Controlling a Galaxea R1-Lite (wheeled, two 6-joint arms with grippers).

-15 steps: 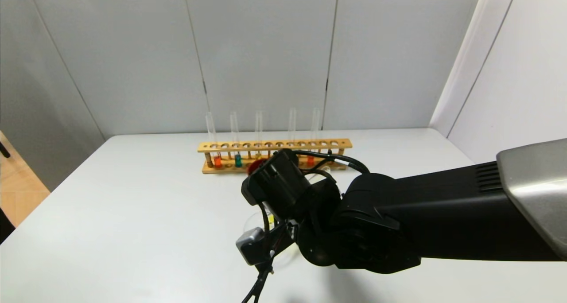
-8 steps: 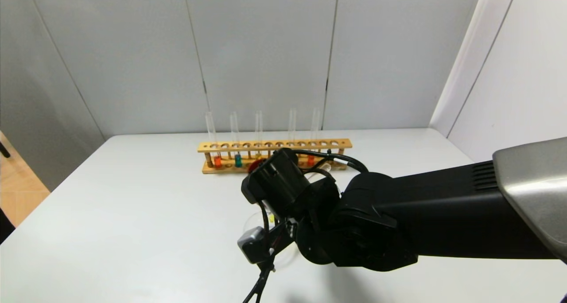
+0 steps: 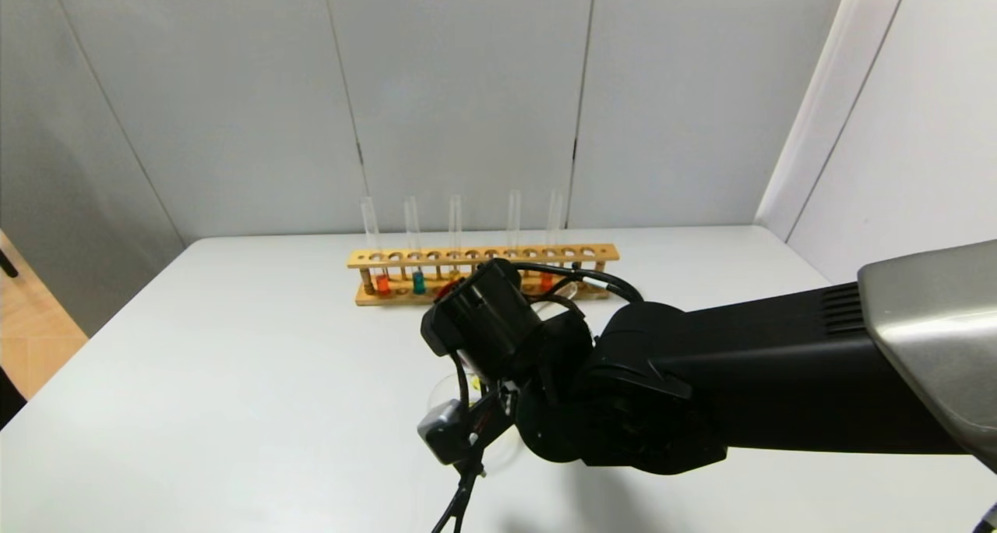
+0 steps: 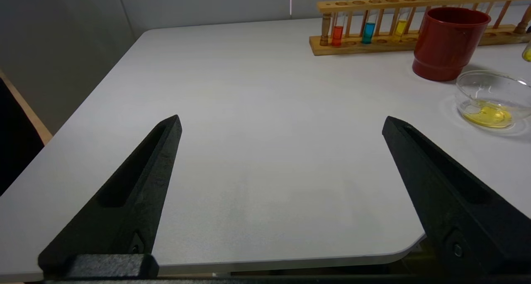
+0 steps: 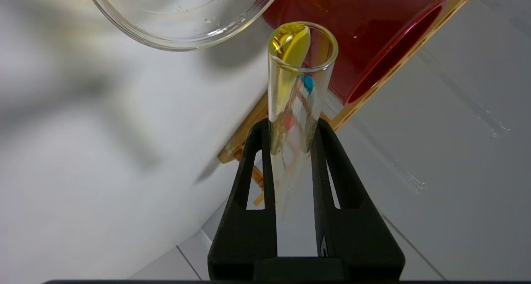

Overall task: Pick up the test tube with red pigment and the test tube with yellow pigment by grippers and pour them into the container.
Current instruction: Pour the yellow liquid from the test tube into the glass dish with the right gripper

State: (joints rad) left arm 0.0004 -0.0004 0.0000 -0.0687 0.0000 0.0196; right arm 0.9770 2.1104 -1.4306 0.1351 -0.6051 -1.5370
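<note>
Your left claw (image 4: pixel 282 126) hangs spread wide and idle over the bare near-left stretch of the desk (image 4: pixel 249 109), its front edge just below. Your right claw (image 5: pixel 292 126) is clenched on the test tube with yellow pigment (image 5: pixel 296 89), tipped mouth-first beside the container (image 4: pixel 489 99), which holds a yellow pool. The red cup (image 4: pixel 448 43) and the wooden rack (image 3: pixel 483 256) crowd close behind. Over the last second the right arm has edged slightly leftward.
</note>
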